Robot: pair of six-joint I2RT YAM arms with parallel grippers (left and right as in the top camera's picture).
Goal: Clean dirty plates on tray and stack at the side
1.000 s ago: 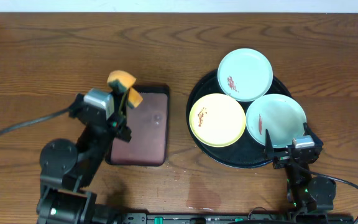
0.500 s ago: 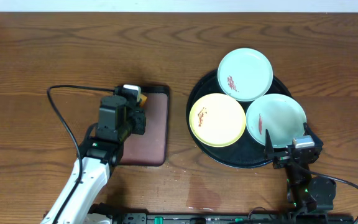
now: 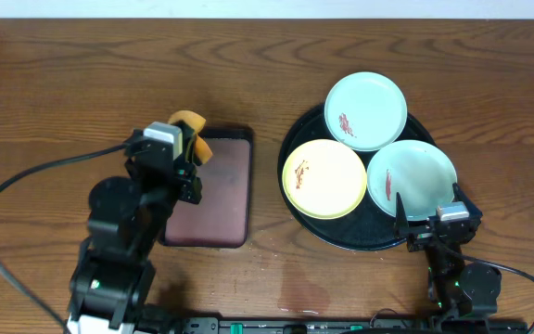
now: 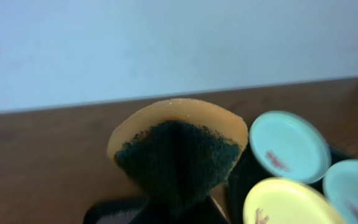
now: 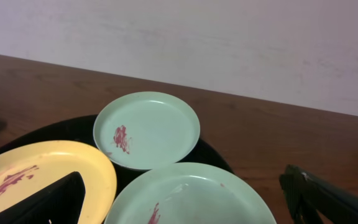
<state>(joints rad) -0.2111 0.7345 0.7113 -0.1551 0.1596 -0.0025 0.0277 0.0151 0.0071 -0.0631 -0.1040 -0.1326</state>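
a dark-brown wood-grain surface [image 3: 63,83] runs to a pale wall at the far edge, and no plate is stacked on it yet. on its right half sits the large round glossy black tray [image 3: 360,243], which holds all three smeared plates. a pale mint-green round plate [image 3: 366,111] is at the far rim, a pale yellow round plate [image 3: 324,178] on the tray's left side, and a second mint-green plate [image 3: 412,180] at the near right. left of it, apart, lies a small rectangular maroon tray [image 3: 216,199]. the left hand [image 3: 185,148] hovers over that maroon tray's far-left corner, clamped on a folded orange sponge with a dark green scouring face [image 4: 178,155]. the right hand [image 3: 431,215] is spread wide and empty at the near edge of the second mint-green plate. for wiping, the plates lie to the right of the sponge, past the maroon tray, and the yellow plate is nearest to it. the right hand is better placed to steady or lift the near mint one.
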